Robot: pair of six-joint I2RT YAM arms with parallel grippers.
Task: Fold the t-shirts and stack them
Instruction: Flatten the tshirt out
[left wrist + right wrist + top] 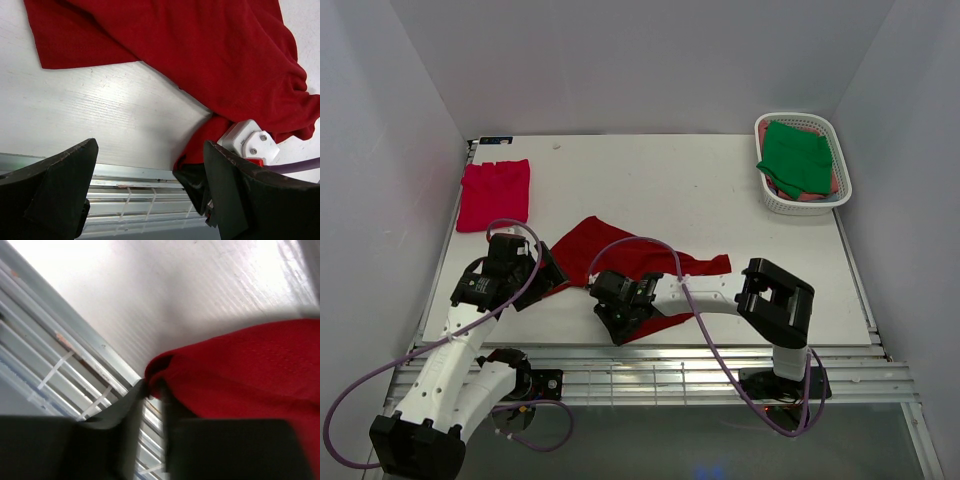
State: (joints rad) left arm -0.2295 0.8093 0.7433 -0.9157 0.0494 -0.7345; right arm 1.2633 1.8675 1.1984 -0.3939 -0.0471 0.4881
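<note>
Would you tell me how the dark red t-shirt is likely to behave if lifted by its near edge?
Probably floppy: the dark red t-shirt lies rumpled and folded over itself. It likely drapes and drags rather than lifting flat, and seems light, being thin cloth.

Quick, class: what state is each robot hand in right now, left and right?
Left hand: open, holding nothing.
Right hand: closed on the edge of the dark red t-shirt.
</note>
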